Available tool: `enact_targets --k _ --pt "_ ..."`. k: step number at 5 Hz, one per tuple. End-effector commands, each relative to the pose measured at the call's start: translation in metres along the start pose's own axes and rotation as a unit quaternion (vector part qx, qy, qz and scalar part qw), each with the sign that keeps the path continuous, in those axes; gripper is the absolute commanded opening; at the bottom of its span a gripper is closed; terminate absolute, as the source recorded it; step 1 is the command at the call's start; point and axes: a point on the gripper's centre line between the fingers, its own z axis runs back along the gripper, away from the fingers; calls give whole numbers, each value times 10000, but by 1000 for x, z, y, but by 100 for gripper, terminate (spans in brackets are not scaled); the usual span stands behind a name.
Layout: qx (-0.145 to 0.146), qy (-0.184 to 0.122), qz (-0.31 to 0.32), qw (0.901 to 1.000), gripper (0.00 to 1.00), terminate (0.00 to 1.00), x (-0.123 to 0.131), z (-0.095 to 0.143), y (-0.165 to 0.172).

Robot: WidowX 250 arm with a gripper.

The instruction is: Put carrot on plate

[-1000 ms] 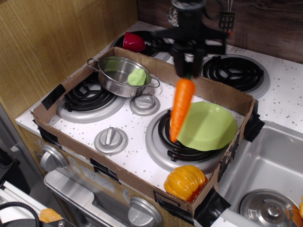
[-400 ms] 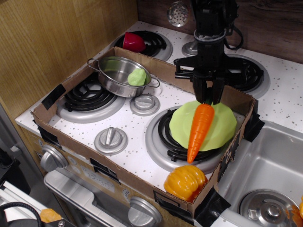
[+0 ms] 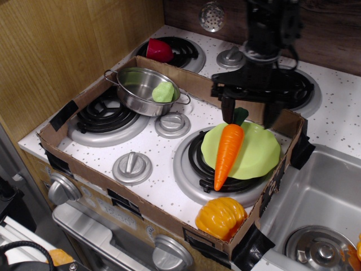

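The bright orange carrot with its dark green top lies on the light green plate, its tip hanging over the plate's near left rim above the burner. The plate rests on the front right burner inside the cardboard tray. My gripper is open, its two fingers spread wide either side of the carrot's green top, just above the plate's far edge. The carrot is no longer held.
A squat orange pumpkin sits at the tray's near right corner. A steel pot with a green lump stands at the back left. A red cup sits on the far burner. The cardboard tray wall rings the stove. A sink lies at the right.
My gripper carried the carrot right and down over the plate, then opened. The carrot now lies on the plate, released, and has shifted slightly left.
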Motion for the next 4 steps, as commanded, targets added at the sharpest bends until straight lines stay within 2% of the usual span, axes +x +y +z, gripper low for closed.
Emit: enact_targets --k 1,2,3,4 --pt "501 -840 344 9946 100 0 13 88 -4" --pt "1193 -1131 207 9862 100 0 16 132 -4" --pt "1561 -898 174 9835 100 0 16 157 -10" --pt "1621 -801 163 9834 100 0 13 160 -8"
